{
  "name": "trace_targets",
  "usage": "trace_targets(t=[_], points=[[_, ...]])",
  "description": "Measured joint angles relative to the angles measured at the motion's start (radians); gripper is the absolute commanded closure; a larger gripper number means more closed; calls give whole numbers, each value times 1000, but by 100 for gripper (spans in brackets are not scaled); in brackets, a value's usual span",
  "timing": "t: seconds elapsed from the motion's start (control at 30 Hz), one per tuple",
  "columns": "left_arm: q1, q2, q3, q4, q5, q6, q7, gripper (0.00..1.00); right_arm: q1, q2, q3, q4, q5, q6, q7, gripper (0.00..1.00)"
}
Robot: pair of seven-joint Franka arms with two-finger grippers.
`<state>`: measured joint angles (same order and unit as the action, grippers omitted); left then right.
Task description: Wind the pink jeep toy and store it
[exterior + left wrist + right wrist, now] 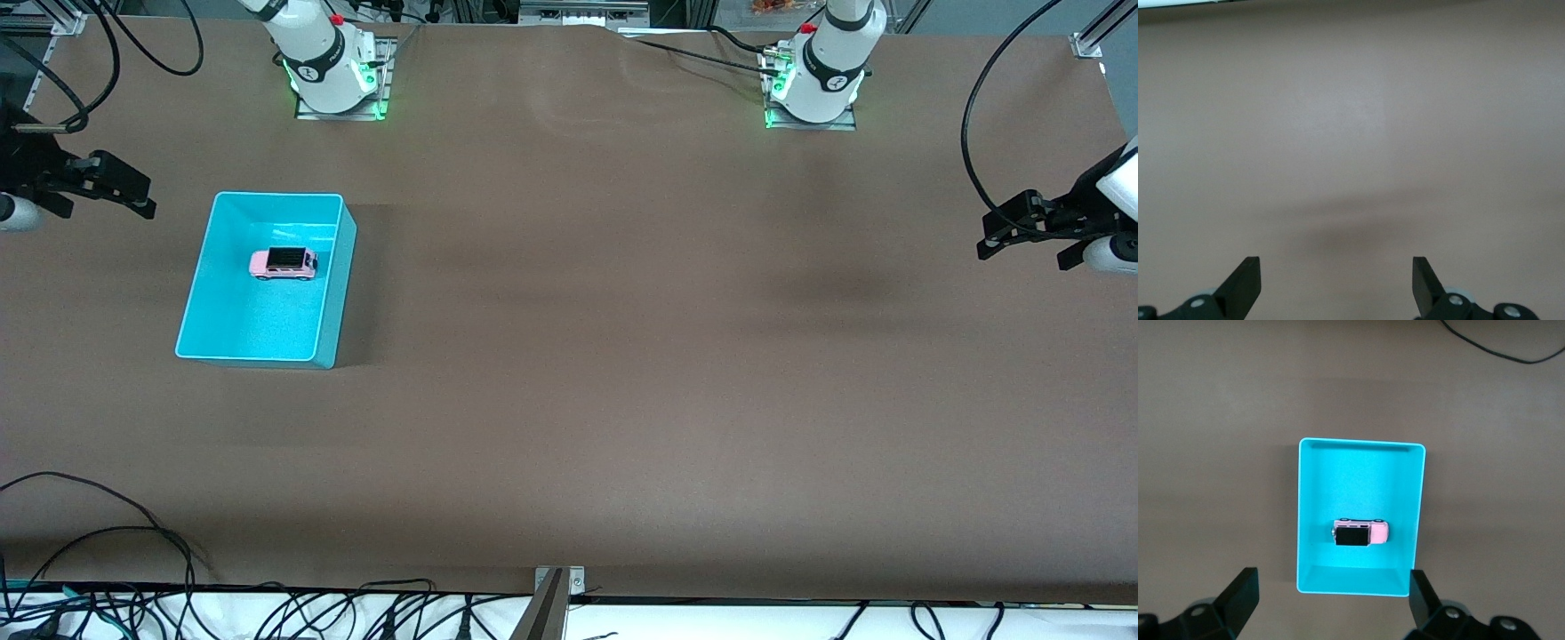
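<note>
Pink jeep toy [284,263] lies inside turquoise bin [333,293], stored, toward right arm's end | right gripper [107,188] up beside bin, jaws open, empty | left gripper [1031,229] waits over bare table [622,356], jaws open.

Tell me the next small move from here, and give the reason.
Probably none beyond keeping both arms parked. The pink jeep toy already sits upright inside the turquoise bin, touched by neither hand. The right hand is open, up at the right arm's end of the table, and the left hand is open at the left arm's end over bare table. Winding cannot be judged.
</note>
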<state>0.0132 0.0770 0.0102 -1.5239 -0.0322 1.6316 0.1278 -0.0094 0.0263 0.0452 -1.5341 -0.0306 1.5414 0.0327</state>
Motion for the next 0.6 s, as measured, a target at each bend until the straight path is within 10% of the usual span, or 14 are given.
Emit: trace_targets(t=[0.6], points=[[2,0,1,0,0,0,0,0,-8,18,6,-4,0,13,0,0]])
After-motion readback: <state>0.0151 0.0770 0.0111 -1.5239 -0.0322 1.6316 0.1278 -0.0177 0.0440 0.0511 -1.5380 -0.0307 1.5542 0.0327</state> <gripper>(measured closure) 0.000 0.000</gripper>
